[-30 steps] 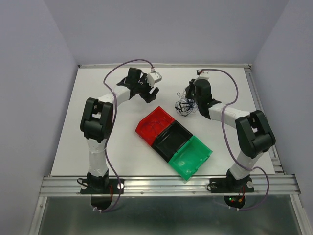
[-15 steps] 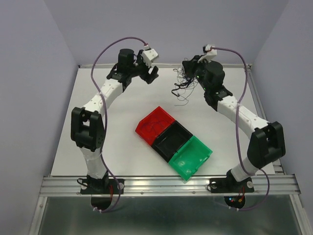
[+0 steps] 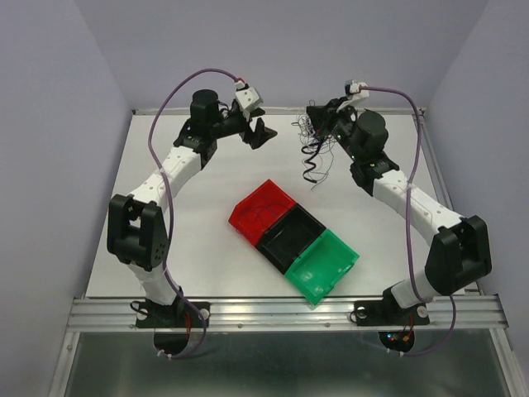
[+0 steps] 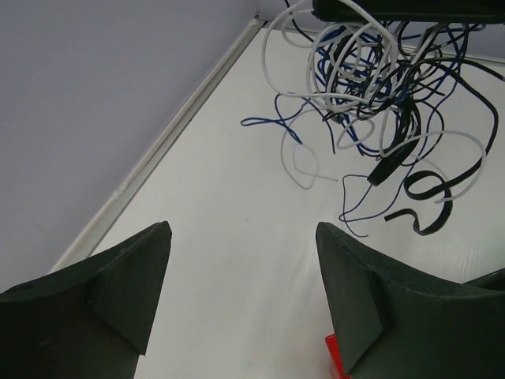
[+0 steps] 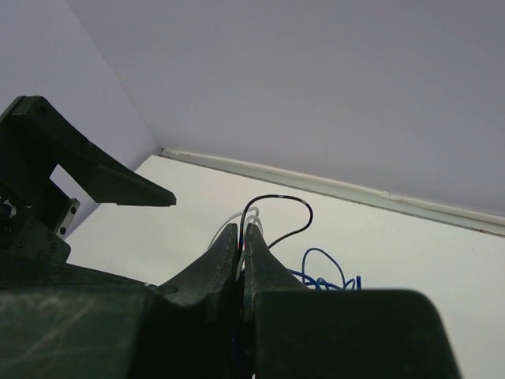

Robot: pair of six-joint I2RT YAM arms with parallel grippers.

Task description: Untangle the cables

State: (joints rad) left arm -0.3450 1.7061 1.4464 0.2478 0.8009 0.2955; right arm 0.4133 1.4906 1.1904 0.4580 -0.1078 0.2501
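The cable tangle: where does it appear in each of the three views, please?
Top external: cable tangle hangs at far centre-right.
Left wrist: upper right, above the table.
Right wrist: black loop and blue strands beyond the shut fingertips.
Shared landmark: the white rail at the table's far edge.

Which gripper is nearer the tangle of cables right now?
Right. The right gripper is shut on the cables; the left gripper is open, facing them across a gap.
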